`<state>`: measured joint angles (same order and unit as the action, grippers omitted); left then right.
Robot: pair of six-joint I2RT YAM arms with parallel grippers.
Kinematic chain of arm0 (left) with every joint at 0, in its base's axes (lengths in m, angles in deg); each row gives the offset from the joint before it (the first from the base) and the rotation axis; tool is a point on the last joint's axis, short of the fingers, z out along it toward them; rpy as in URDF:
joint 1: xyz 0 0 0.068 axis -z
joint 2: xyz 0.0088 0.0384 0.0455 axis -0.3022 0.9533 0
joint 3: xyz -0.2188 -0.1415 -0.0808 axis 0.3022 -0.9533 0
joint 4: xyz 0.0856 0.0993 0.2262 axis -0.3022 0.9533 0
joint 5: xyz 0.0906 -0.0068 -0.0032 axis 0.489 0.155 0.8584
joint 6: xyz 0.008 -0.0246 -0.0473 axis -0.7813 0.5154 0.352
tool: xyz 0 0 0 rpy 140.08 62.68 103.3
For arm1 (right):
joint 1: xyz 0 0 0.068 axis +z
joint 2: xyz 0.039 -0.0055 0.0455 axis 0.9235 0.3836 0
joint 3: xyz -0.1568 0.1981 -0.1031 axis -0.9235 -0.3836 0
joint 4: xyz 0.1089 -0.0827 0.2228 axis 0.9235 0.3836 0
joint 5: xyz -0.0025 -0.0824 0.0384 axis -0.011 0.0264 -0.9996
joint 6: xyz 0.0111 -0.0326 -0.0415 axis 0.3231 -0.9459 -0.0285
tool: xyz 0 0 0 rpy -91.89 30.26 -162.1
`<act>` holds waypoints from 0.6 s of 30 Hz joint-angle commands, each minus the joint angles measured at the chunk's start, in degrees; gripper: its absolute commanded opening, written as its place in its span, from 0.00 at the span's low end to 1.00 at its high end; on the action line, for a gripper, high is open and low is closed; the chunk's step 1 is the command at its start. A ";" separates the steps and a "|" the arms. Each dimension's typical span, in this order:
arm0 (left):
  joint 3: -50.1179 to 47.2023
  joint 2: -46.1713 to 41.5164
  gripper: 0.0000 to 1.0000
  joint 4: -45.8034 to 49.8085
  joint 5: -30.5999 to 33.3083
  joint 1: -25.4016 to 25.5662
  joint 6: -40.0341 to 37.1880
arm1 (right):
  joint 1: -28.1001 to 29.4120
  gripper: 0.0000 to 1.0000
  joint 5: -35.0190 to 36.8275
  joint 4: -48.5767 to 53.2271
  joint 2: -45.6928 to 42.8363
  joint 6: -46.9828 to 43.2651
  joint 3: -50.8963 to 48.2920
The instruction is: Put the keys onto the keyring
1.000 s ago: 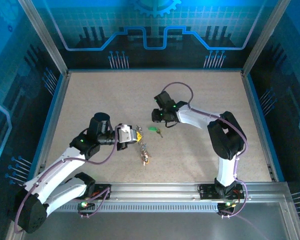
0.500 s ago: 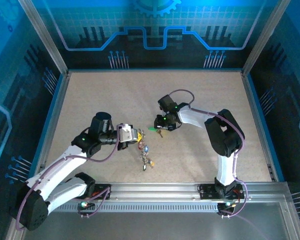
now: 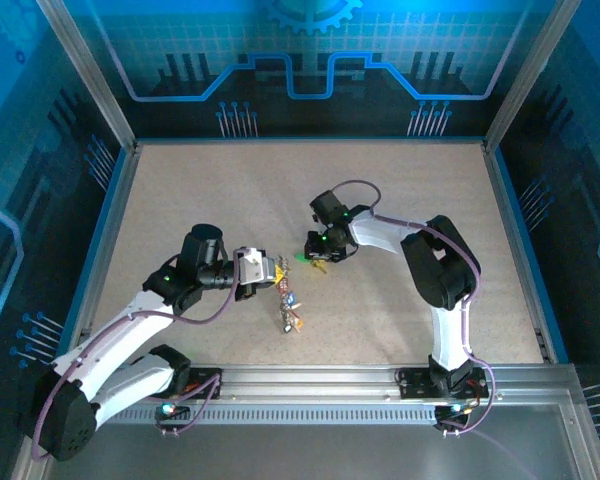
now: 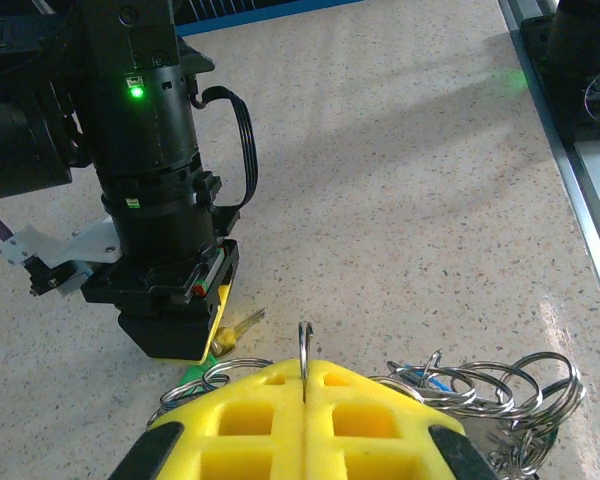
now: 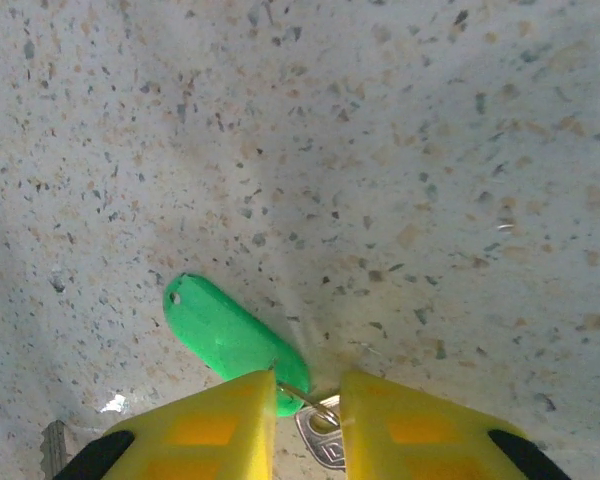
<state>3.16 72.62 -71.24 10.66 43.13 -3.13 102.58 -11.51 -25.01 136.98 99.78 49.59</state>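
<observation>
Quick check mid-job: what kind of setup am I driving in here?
Looks like an enclosed robot test cell, probably a lab rig: speckled tabletop, aluminium frame posts, blue circuit-pattern wall panels, left arm and right arm bolted to a rail.

lab robot cell | speckled tabletop point(image 3: 200, 200) | aluminium frame posts point(image 3: 85, 72) | blue circuit-print wall panels point(image 3: 310, 60) | two bolted arms

yellow fingers point(image 5: 220, 425) of the right hand point(image 5: 308, 395) straddle a silvery key point(image 5: 320, 447) with a green tag point(image 5: 225, 338).
</observation>
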 commanded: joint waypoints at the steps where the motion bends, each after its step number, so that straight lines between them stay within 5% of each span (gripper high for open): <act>1: 1.93 0.18 0.00 -1.96 -2.67 -0.49 -0.13 | 0.68 0.21 -0.80 1.62 1.02 -0.67 1.46; 18: 1.85 0.39 0.00 -1.89 -2.57 -0.49 -0.30 | 0.90 0.10 -3.10 -2.36 -0.20 -1.75 -0.45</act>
<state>3.16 73.06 -71.24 10.66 43.02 -3.16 102.80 -12.80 -26.17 137.02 98.60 49.64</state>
